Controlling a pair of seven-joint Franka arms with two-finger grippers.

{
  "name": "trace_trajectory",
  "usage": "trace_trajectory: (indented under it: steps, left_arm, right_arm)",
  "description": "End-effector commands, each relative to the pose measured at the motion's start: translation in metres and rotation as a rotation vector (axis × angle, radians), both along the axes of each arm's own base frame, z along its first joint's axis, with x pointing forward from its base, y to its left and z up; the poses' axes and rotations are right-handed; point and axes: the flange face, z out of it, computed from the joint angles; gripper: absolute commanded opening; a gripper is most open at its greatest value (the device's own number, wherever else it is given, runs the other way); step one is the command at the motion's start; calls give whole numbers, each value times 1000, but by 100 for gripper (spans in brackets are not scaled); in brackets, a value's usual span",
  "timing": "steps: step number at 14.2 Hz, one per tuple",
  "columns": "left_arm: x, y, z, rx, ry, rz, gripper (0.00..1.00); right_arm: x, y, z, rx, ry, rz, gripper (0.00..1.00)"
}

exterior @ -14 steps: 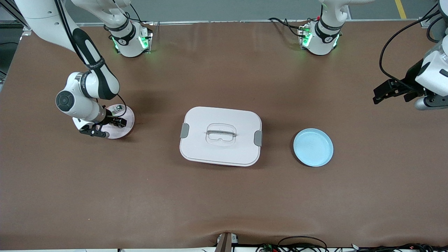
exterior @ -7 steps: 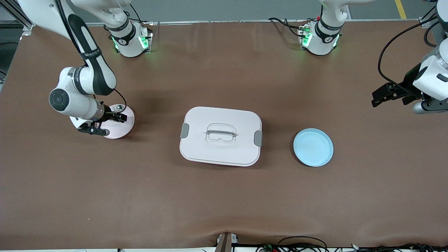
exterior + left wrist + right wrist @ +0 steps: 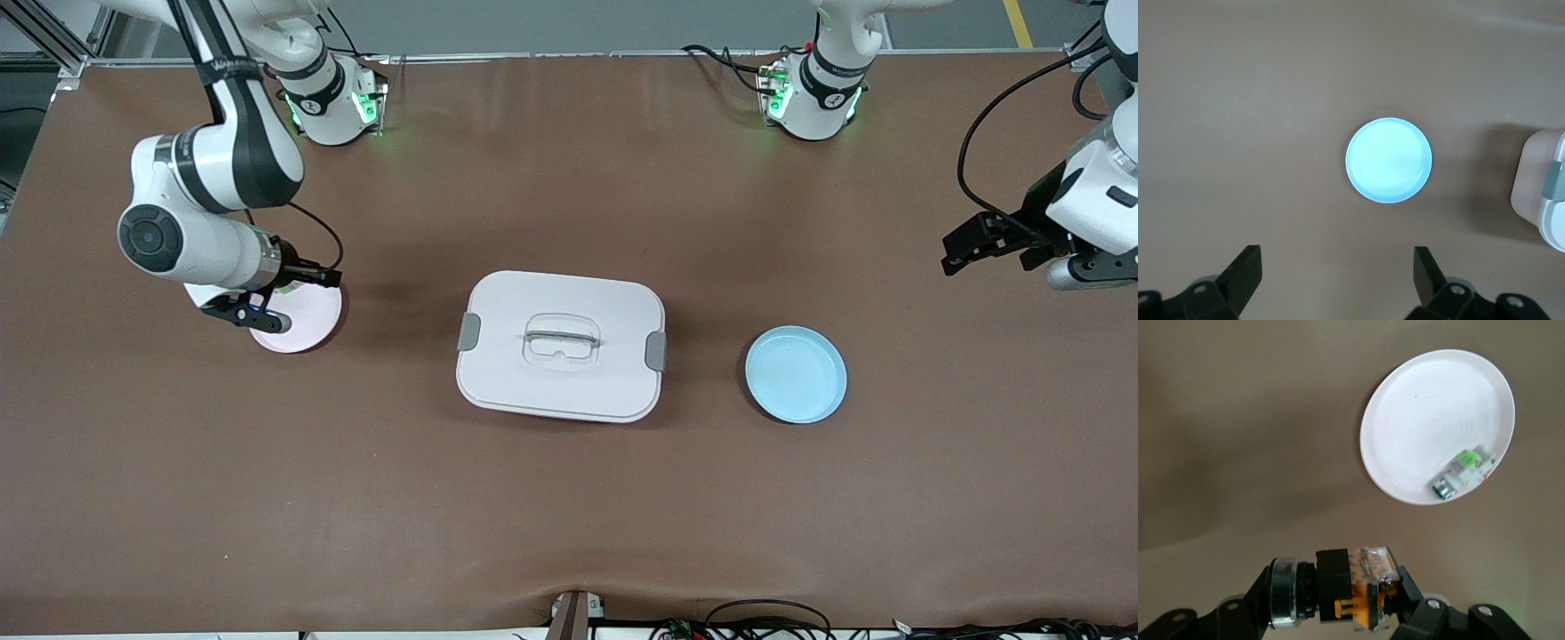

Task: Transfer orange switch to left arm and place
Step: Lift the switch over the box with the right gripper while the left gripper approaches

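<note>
My right gripper [image 3: 290,295] is shut on the orange switch [image 3: 1346,585], a black block with an orange and clear end, and holds it in the air over the pale pink plate [image 3: 307,324]. The switch is hidden in the front view. The white box [image 3: 560,347] with grey latches sits at the table's middle; its edge shows in the left wrist view [image 3: 1543,195]. My left gripper [image 3: 967,246] is open and empty, up over bare table at the left arm's end; its jaws [image 3: 1336,273] stand wide apart.
A light blue plate [image 3: 796,374] lies between the box and the left arm's end, and shows in the left wrist view [image 3: 1388,160]. A small green-and-clear component [image 3: 1462,472] lies in the pale pink plate [image 3: 1418,420].
My right gripper has lifted off the pale pink plate with the switch in it and risen. The left gripper has shifted slightly.
</note>
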Motion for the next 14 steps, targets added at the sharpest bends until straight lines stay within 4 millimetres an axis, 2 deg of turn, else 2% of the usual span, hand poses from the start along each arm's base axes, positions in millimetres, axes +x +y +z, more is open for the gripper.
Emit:
trace_trajectory:
  steps: [1, 3, 5, 8, 9, 12, 14]
  left_arm:
    - [0, -2, 7, -17, -34, -8, 100]
    - [1, -5, 14, -78, -51, -3, 100]
    - [-1, -7, 18, -112, -55, -10, 100]
    - [2, -24, 16, -144, -65, -32, 100]
    - [0, -43, 15, -181, -58, -40, 100]
    - [1, -62, 19, -235, -47, -2, 100]
    - [-1, -87, 16, -304, -21, -8, 100]
  right_arm:
    - [-2, 70, 36, -49, -9, -69, 22]
    - [-10, 122, 62, -16, -22, -155, 22]
    - [-16, 166, 82, 48, -9, -258, 21]
    - [-15, 229, 96, 126, 48, -395, 21]
    - [-12, 244, 101, 145, 60, -432, 21]
    - [-8, 284, 111, 209, 103, -537, 21]
    - [-6, 303, 114, 247, 89, -607, 21]
